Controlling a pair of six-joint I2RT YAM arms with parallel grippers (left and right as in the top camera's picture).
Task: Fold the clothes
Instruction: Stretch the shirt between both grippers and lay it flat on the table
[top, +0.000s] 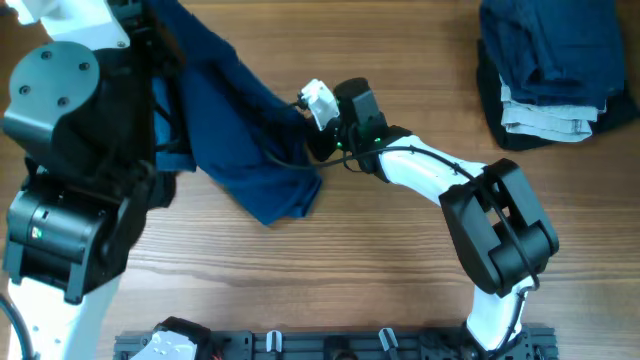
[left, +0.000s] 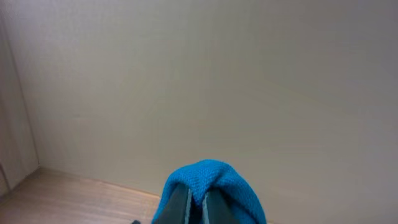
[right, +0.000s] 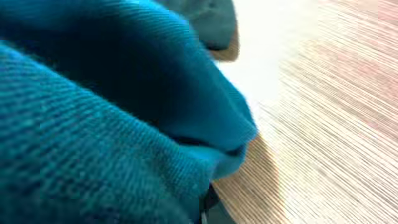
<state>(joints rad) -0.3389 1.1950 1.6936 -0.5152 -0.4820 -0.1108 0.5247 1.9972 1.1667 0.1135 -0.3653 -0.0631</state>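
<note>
Left hand (left: 198, 203) clamped on blue garment (top: 240, 150), right hand (top: 318, 138) grip unclear, folded stack (top: 550, 70) aside

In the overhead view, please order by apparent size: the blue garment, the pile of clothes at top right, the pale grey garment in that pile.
1-2. The blue garment and the pile of clothes: about alike; the garment is partly hidden, the pile cut by the frame.
3. The pale grey garment: only a strip shows.
</note>
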